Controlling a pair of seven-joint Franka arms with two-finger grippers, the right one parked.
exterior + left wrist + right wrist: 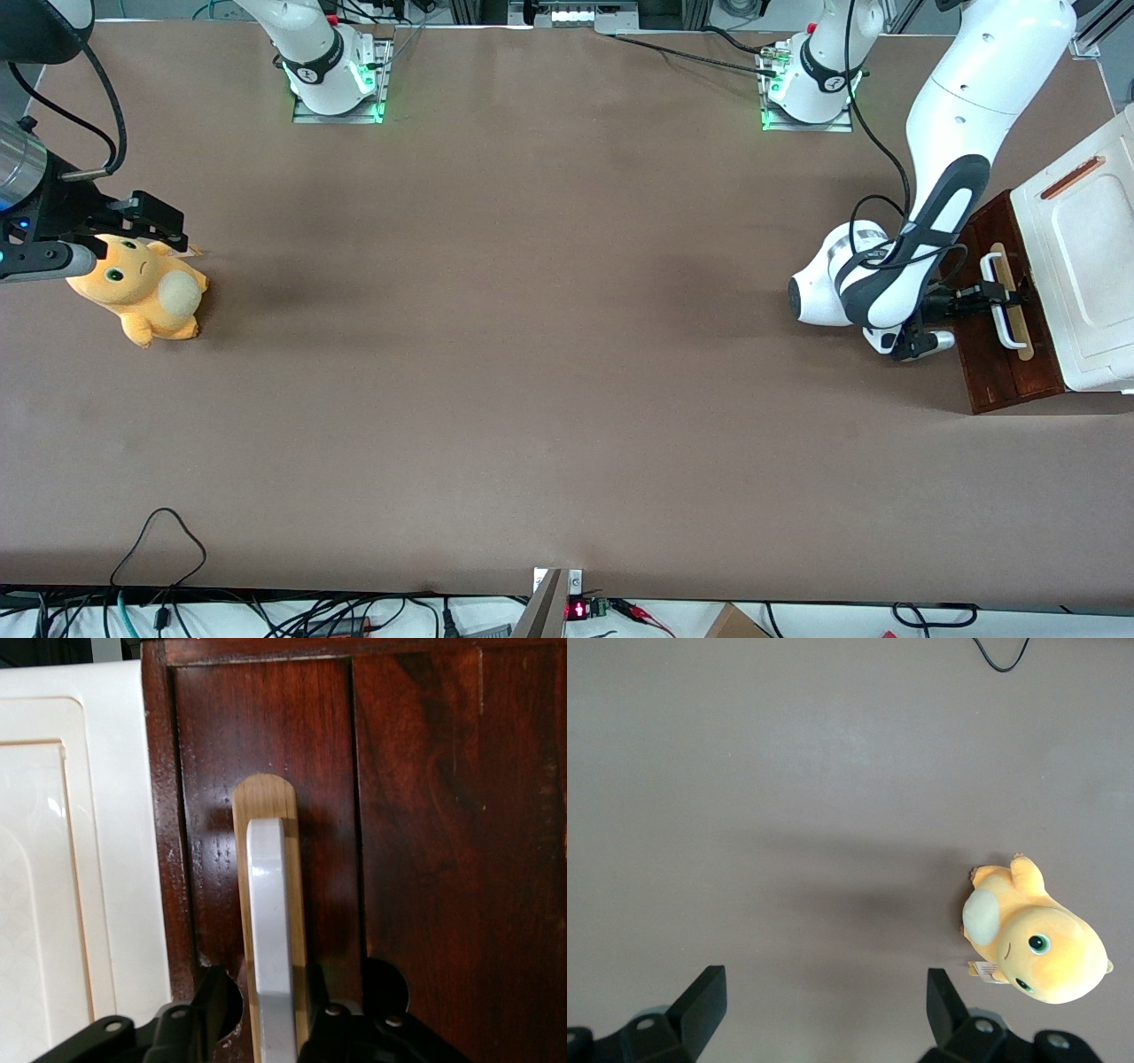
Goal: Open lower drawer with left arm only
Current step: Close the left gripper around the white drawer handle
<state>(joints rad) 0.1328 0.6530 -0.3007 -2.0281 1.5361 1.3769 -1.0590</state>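
At the working arm's end of the desk (pixel 549 354), the lower drawer (pixel 1010 354) is faced head-on by the left arm (pixel 939 204). Its gripper (pixel 270 1019) is set astride the white bar handle (pixel 267 930), one finger at nine o'clock and one at three, ready for a pull. It is not clamped yet.

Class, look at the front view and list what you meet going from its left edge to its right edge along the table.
Yellow plush toy → left arm → gripper at the white handle → lower drawer → white cabinet top.

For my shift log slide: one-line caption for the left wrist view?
Black two-finger gripper straddling the white bar handle on the dark red-brown wooden lower drawer, drawer not yet pulled.
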